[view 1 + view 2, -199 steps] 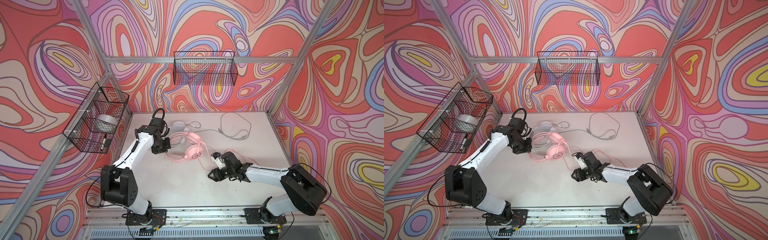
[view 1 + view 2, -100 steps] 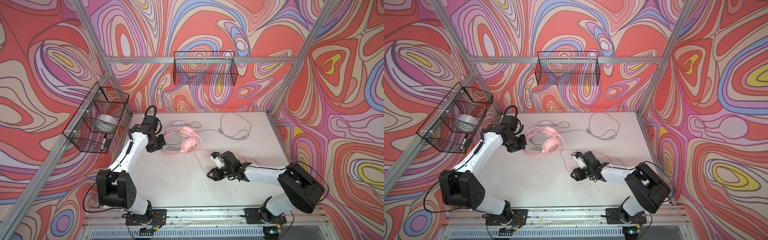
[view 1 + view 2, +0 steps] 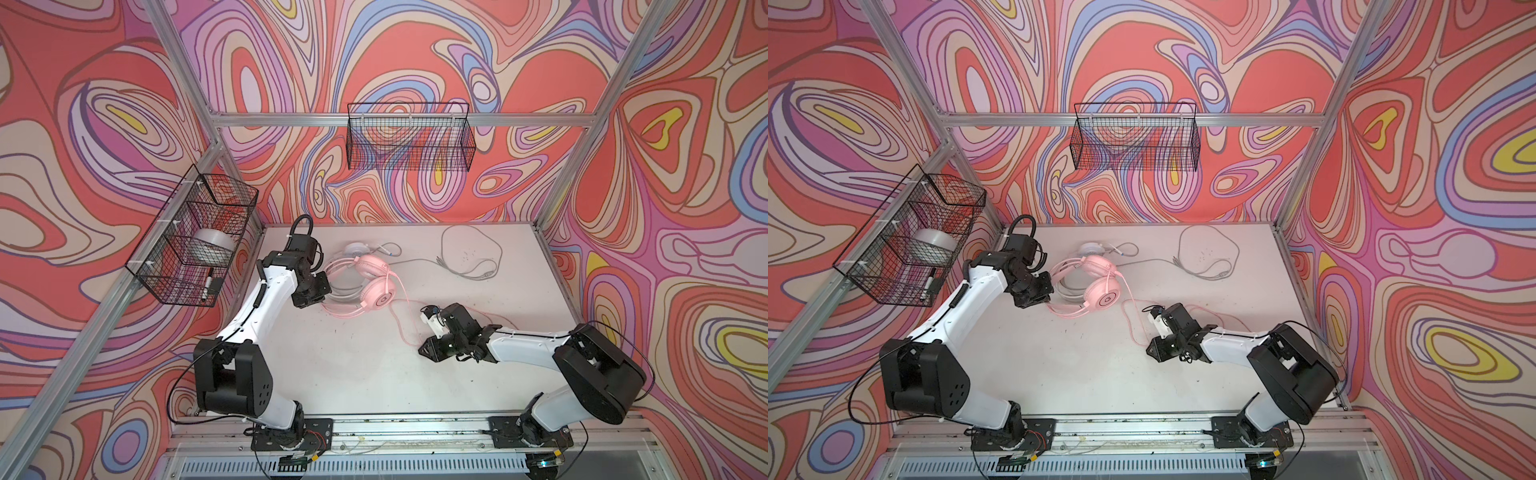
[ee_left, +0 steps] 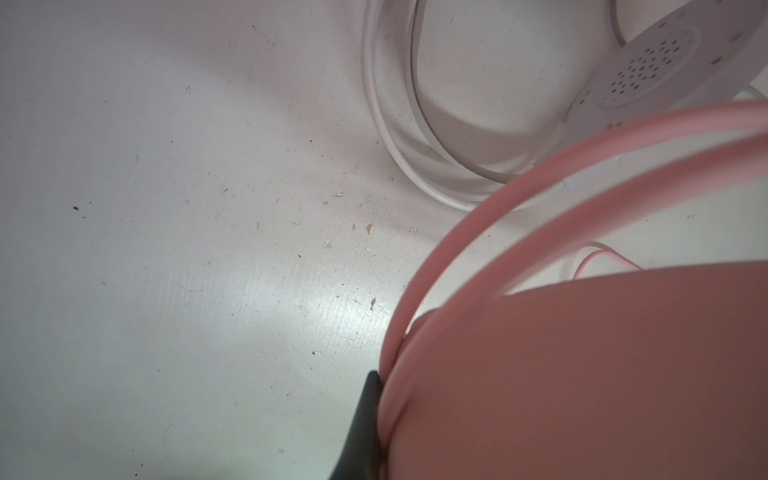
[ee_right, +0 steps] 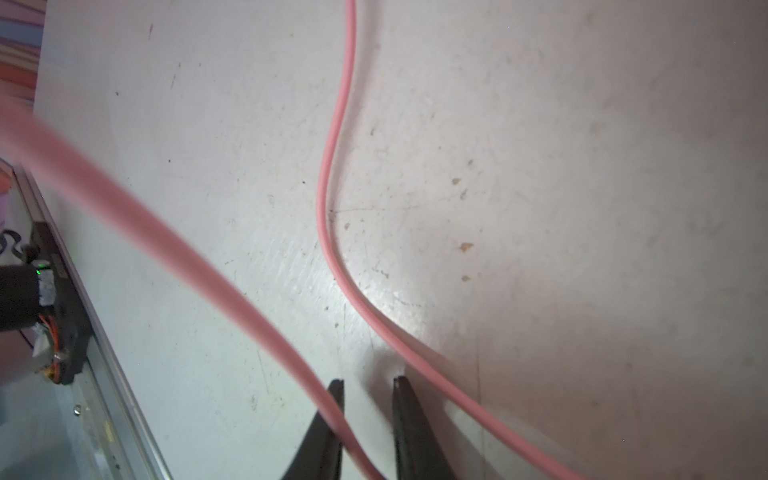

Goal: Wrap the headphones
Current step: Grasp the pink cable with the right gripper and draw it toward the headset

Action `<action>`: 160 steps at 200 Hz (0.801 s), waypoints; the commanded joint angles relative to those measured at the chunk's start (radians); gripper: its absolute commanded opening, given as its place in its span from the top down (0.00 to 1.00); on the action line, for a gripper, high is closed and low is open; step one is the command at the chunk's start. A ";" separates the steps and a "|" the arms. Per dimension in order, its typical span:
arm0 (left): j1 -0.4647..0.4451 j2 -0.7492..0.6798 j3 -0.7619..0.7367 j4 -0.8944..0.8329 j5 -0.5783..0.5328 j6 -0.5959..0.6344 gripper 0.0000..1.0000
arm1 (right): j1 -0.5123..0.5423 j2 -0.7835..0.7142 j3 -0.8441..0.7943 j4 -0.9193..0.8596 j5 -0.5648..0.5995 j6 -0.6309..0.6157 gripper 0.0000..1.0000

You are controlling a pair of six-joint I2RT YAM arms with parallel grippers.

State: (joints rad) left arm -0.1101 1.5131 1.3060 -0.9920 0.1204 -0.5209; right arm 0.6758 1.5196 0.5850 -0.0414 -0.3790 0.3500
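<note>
The pink headphones (image 3: 376, 286) lie at the back left of the table, partly over the white headphones (image 3: 356, 250). My left gripper (image 3: 311, 296) is shut on the pink headband; in the left wrist view the band (image 4: 582, 374) hides all but one finger of the gripper (image 4: 386, 382). The pink cord (image 3: 401, 328) trails forward to my right gripper (image 3: 422, 348) at mid table. In the right wrist view that gripper (image 5: 368, 384) has its jaws drawn close, with the pink cord (image 5: 232, 299) running between them. The white headband (image 4: 399, 145) lies flat behind.
The pale grey cord (image 3: 465, 275) loops across the back right of the table. A wire basket (image 3: 409, 141) hangs on the back wall. Another basket (image 3: 166, 266) on the left wall holds a white bowl (image 3: 212, 245). A metal rail (image 3: 415, 432) runs along the front edge.
My left arm has dragged the pink headphones back and left, over the white ones. The right gripper's jaws have closed in on the pink cord; the right arm has barely moved.
</note>
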 commanded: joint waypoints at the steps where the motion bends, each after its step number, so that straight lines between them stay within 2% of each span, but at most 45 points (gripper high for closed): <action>1: 0.006 0.007 -0.015 0.024 0.019 -0.017 1.00 | 0.005 -0.025 0.028 -0.083 0.015 -0.025 0.92; 23: 0.006 0.015 -0.031 0.033 0.021 -0.024 1.00 | 0.006 -0.036 0.081 -0.159 0.017 -0.060 1.00; 98: 0.005 -0.007 -0.065 0.032 -0.015 -0.035 1.00 | 0.010 -0.058 0.348 -0.535 -0.038 -0.226 1.00; 126: 0.004 -0.012 -0.071 0.031 -0.050 -0.035 1.00 | 0.011 -0.058 0.450 -0.692 -0.025 -0.293 1.00; 160: 0.004 -0.005 -0.068 0.013 -0.097 -0.040 1.00 | 0.013 -0.105 0.509 -0.802 0.008 -0.386 1.00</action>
State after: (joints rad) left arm -0.1101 1.5291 1.2331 -0.9691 0.0517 -0.5373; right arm 0.6796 1.4693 1.0512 -0.6937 -0.3985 0.0666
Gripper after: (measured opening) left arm 0.078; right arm 0.059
